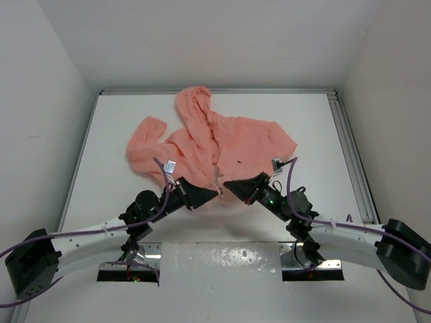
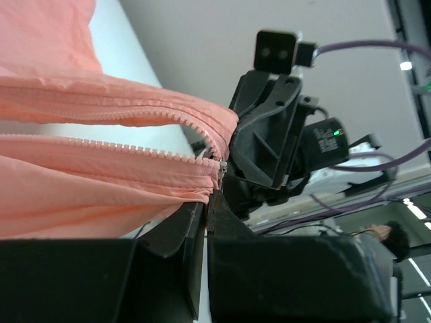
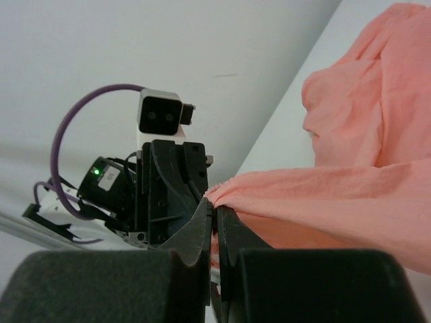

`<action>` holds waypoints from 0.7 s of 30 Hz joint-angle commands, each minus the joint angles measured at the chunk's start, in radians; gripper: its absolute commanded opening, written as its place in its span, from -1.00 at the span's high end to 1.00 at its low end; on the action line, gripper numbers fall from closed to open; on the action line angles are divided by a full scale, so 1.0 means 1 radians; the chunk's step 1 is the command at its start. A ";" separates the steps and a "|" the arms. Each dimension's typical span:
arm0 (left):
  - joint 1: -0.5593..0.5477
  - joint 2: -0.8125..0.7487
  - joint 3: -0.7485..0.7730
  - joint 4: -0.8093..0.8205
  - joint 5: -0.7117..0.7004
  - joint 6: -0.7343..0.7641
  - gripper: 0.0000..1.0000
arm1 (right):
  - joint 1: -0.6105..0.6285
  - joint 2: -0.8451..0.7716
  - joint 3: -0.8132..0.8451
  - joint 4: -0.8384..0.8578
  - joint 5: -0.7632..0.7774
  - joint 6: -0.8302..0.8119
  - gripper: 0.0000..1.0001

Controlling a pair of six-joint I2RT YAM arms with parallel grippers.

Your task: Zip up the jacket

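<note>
The salmon-pink jacket (image 1: 202,145) lies spread on the white table (image 1: 108,195), hood toward the back wall and front unzipped. Both grippers meet at the bottom of its front opening. My left gripper (image 1: 213,192) is shut on the hem of one front panel (image 2: 81,195). In the left wrist view (image 2: 207,196) two rows of zipper teeth (image 2: 135,111) run apart and converge at a small metal zipper piece (image 2: 221,163) just above the jaws. My right gripper (image 1: 229,184) is shut just beside the other panel's bottom corner (image 3: 350,195).
White walls close in the table on three sides. A metal rail (image 1: 351,155) runs along the right edge, and a shiny plate (image 1: 222,259) sits between the arm bases. One sleeve (image 1: 143,149) is bunched at the jacket's left. Each gripper faces the other, almost touching.
</note>
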 commanded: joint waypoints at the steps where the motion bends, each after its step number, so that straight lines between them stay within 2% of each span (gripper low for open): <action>1: 0.004 0.015 0.047 -0.023 0.047 0.049 1.00 | 0.004 0.023 0.045 -0.013 -0.050 0.001 1.00; 7: 0.004 0.009 0.162 -0.274 0.047 0.154 1.00 | 0.004 0.017 0.140 -0.194 -0.099 -0.042 1.00; 13: 0.004 0.072 0.195 -0.365 0.038 0.186 1.00 | 0.004 0.050 0.235 -0.268 -0.108 -0.039 1.00; 15: 0.006 0.086 0.224 -0.390 0.030 0.201 1.00 | 0.003 0.073 0.252 -0.280 -0.102 -0.042 1.00; 18: 0.006 0.075 0.224 -0.310 0.084 0.224 1.00 | -0.003 0.087 0.273 -0.341 -0.021 -0.077 1.00; 21: 0.004 0.037 0.232 -0.310 0.119 0.243 1.00 | -0.008 0.107 0.263 -0.339 0.045 -0.130 1.00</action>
